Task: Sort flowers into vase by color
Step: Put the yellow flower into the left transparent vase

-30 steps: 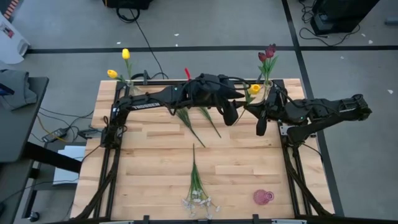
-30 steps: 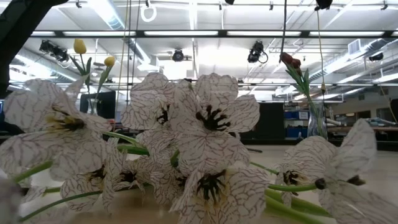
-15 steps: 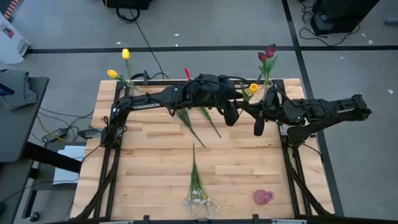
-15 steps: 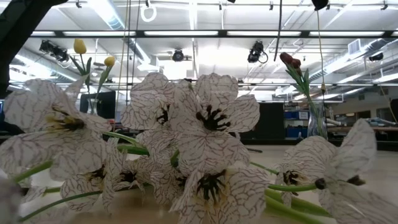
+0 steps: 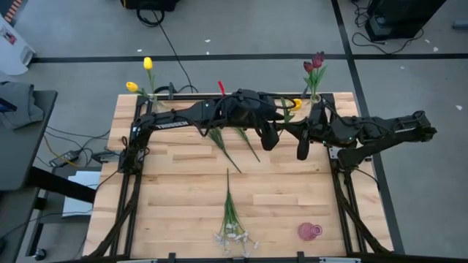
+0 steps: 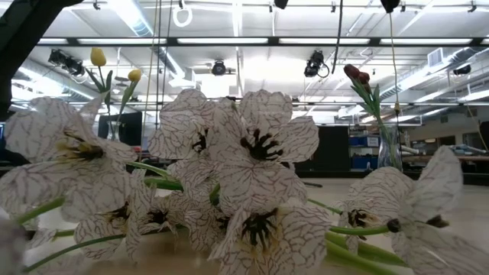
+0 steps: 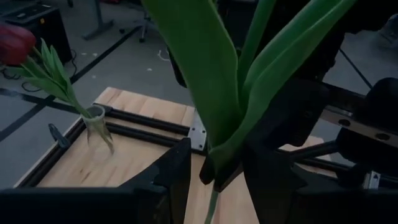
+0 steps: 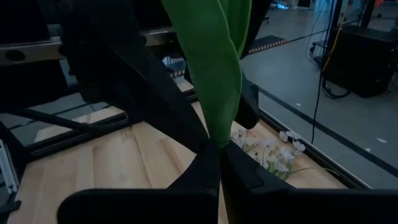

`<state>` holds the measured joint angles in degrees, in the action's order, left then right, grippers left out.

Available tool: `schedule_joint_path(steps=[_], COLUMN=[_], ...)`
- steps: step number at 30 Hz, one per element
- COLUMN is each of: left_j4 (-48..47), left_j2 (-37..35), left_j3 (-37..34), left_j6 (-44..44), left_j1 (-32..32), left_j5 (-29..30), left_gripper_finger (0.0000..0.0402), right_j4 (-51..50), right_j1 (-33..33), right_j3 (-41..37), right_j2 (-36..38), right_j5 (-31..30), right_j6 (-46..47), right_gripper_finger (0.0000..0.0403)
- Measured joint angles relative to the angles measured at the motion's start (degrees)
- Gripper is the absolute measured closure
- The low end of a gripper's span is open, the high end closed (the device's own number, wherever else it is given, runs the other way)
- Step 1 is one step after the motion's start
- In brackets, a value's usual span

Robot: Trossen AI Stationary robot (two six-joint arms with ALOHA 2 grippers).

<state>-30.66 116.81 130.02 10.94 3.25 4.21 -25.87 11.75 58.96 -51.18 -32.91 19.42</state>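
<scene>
Yellow tulip point(image 5: 295, 104) mostly hidden | both right gripper fingers clamp its stem point(image 8: 214, 74)

I work in a lab hall — grey floor point(image 5: 241, 29) with taped lines and loose cables, strip lights point(image 6: 229, 40) and ducts overhead, my wooden worktop point(image 5: 183, 190) on a black frame.
</scene>
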Motion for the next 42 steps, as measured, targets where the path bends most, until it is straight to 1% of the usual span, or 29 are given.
schedule_joint_path(steps=[8,11,15,21,23,26,32,37,42], left_j4=[1.32,1.30,1.12,1.14,1.14,1.17,0.87,-2.22,-9.76], left_j2=[0.00,0.00,0.00,0.00,0.00,0.00,-0.21,-2.51,-6.66], left_j3=[0.00,0.00,0.00,0.00,0.00,0.00,0.00,-0.02,0.00], left_j6=[0.02,0.04,0.04,-0.01,-0.04,0.03,0.26,-0.76,-1.66], left_j1=[0.00,0.00,0.01,0.17,0.17,0.44,1.21,2.88,4.99], left_j5=[0.00,0.00,-0.01,-0.07,-0.02,-0.21,0.53,4.72,11.34], left_gripper_finger=[0.0255,0.0265,0.0301,0.0379,0.0391,0.0388,0.0391,0.0393,0.0394], right_j4=[-0.15,-0.62,-0.81,-1.06,-1.15,-1.20,-1.20,-3.81,-12.73], right_j1=[0.00,0.00,0.00,0.00,0.00,0.00,0.00,0.03,0.00], right_j3=[0.00,0.00,0.00,0.00,0.00,0.00,0.00,0.02,0.02], right_j2=[-0.21,-0.19,-0.19,-0.19,-0.19,-0.19,-0.19,-0.03,0.82], right_j5=[0.26,0.26,0.24,-0.51,-0.61,-0.68,-0.68,-0.24,-0.57], right_j6=[-0.04,-0.04,0.07,-0.05,-0.55,-1.88,-4.15,-6.66,-4.33], right_gripper_finger=[0.0394,0.0394,0.0394,0.0393,0.0390,0.0371,0.0312,0.0262,0.0223])
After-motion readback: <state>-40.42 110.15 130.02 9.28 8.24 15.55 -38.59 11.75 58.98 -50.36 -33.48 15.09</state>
